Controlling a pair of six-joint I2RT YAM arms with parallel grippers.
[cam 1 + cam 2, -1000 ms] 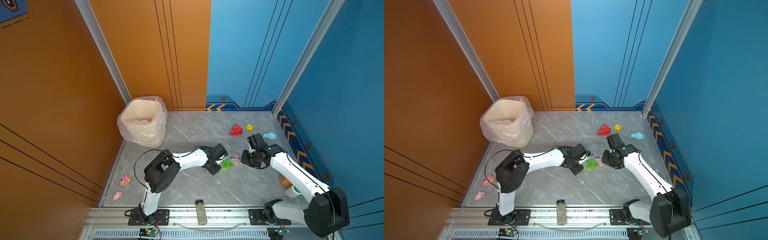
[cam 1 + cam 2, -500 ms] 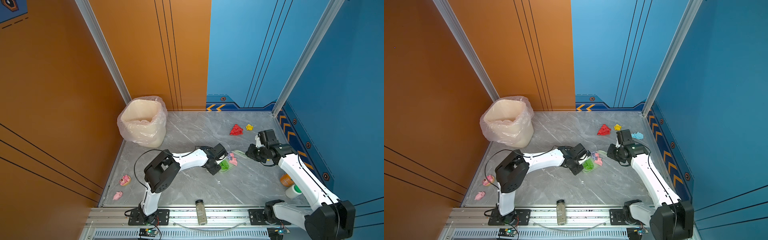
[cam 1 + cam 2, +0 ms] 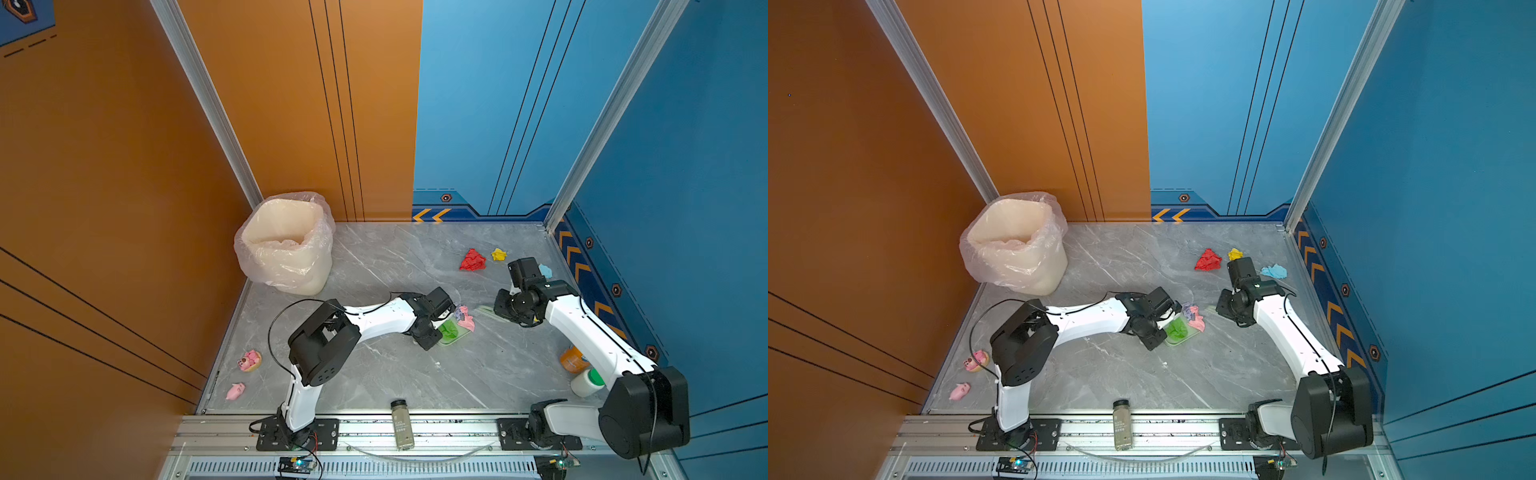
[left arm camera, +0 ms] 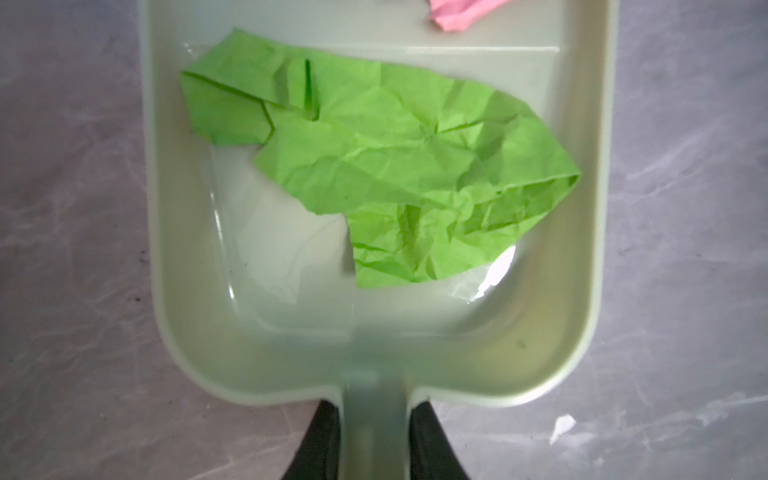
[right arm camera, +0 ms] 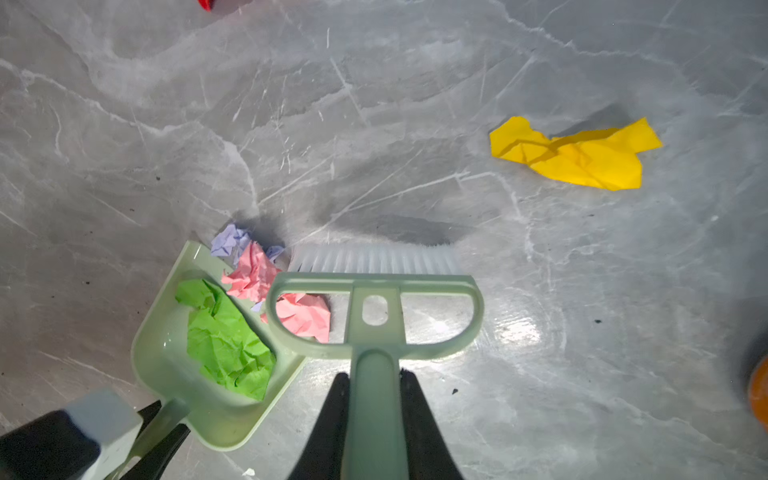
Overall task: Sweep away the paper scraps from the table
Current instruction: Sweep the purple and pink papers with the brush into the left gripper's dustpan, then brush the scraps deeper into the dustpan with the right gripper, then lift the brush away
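Right wrist view: the right gripper (image 5: 374, 399) has its two black fingers pinched tight on the handle of a pale green plastic hand brush (image 5: 374, 286). The brush's white bristles (image 5: 374, 257) sit low over the grey marble-patterned table (image 5: 374, 104), just beside the open lip of a pale green plastic dustpan (image 5: 166, 353). In the left wrist view the left gripper (image 4: 374, 419) is likewise clamping the pan's narrow handle.

A bright green crumpled paper scrap (image 5: 226, 340) lies inside the pan. Two pink crumpled paper scraps (image 5: 253, 274) sit at the lip, one partly behind the brush's frame. A lilac paper scrap (image 5: 230, 243) rests against them; whether it is on the pan or on the table I cannot tell. A yellow paper scrap (image 5: 577, 156) lies well apart on the bare table.

Read the table as a dial in both top views, twelve at the back wall. Pan and brush meet near the centre, slightly toward three o'clock. A red paper scrap (image 3: 472, 261), another yellow one and a light blue paper scrap (image 3: 1274, 271) lie between one and two o'clock. A cream waste bin lined with a clear plastic bag (image 3: 286, 241) stands at about eleven. Two small pink pig figurines (image 3: 249, 360) lie at eight, near the edge. A clear bottle with a dark cap (image 3: 402, 424) lies at six, across the front rail.
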